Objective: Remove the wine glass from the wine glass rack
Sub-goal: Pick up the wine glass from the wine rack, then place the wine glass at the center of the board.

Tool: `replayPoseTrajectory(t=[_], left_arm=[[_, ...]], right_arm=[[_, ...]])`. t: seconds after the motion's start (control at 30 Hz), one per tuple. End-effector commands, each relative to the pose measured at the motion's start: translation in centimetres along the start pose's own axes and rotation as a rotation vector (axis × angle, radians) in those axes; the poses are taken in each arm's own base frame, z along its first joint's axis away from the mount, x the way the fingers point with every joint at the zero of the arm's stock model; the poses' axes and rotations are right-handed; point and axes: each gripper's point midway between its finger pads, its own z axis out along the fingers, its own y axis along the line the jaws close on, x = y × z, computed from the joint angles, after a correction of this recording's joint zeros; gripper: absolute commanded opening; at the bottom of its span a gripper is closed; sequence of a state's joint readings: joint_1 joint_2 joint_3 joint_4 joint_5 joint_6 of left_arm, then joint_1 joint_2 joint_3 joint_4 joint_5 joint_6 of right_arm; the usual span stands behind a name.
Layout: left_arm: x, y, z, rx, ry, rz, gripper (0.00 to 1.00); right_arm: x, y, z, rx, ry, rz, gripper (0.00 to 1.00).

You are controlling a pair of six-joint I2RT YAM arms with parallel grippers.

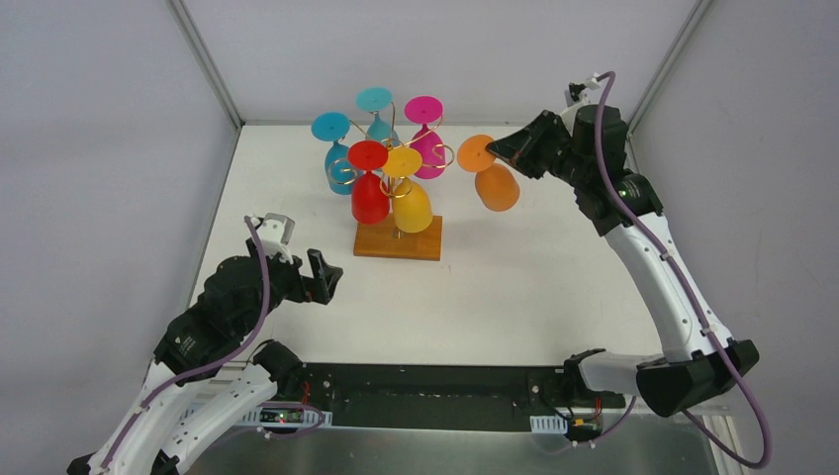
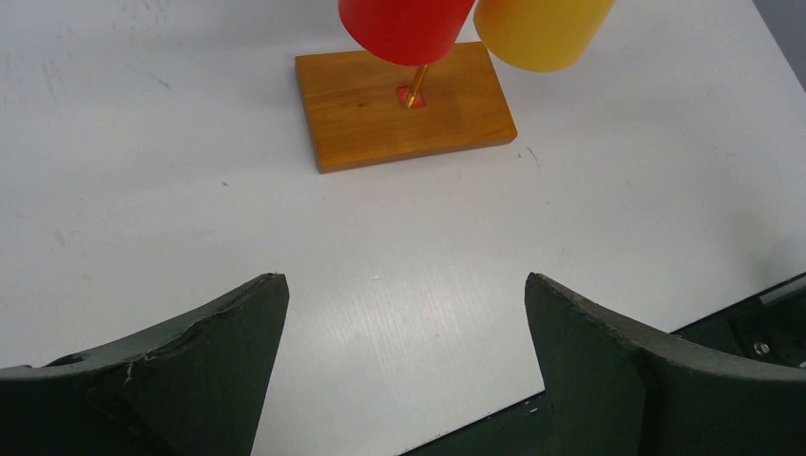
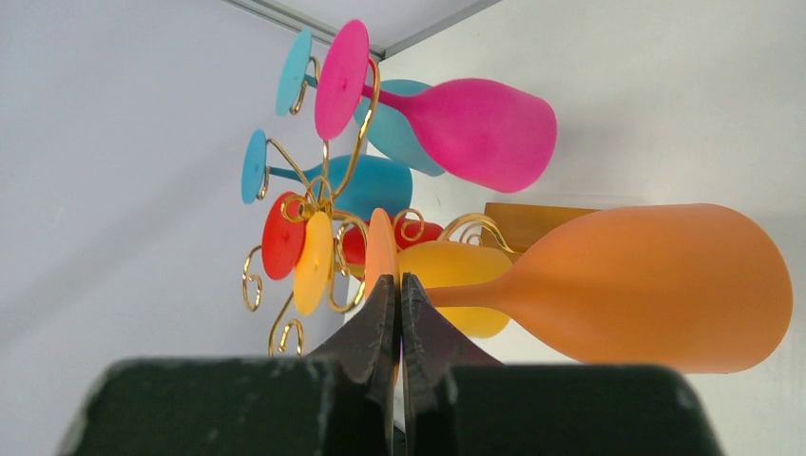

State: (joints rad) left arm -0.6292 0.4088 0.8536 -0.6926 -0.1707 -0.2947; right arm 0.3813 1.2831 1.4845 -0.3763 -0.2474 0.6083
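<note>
**White shells, black joints, purple cords**

Both my arms are bolted to the long black metal mounting rail. My left arm and right arm wear smooth white plastic shells nearest that rail, then bulky matte black joint housings farther from it. A thin purple cable loops loosely along each arm. A tiny green light glows on my right arm, far from the rail. My left gripper ends in broad, dark, wedge-shaped fingers with scuffed, chipped edges; my right gripper shows the same dark material, tapering to narrow tips.

Left gripper agape before rack base
</note>
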Motion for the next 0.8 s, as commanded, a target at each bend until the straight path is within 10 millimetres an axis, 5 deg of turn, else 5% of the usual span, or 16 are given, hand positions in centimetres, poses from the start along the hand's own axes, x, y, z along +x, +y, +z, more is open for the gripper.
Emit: replayPoseTrajectory(t=[0.0, 0.43, 0.77], left_arm=[[-0.5, -2.3, 0.6, 0.096, 0.006, -0.068, 0.99], [1.3, -9.5, 0.8, 0.386, 0.253, -0.289, 0.99], [1.6, -11.9, 0.4, 0.487, 0.311, -0.455, 0.99]], right_arm=[[0.0, 0.1, -3.1, -0.015, -0.044, -0.083, 0.0], [5.4, -1.9, -7.6, -0.082, 0.059, -0.204, 0.0], [12.7, -0.8, -11.0, -0.282, 0.301, -0.474, 0.0]])
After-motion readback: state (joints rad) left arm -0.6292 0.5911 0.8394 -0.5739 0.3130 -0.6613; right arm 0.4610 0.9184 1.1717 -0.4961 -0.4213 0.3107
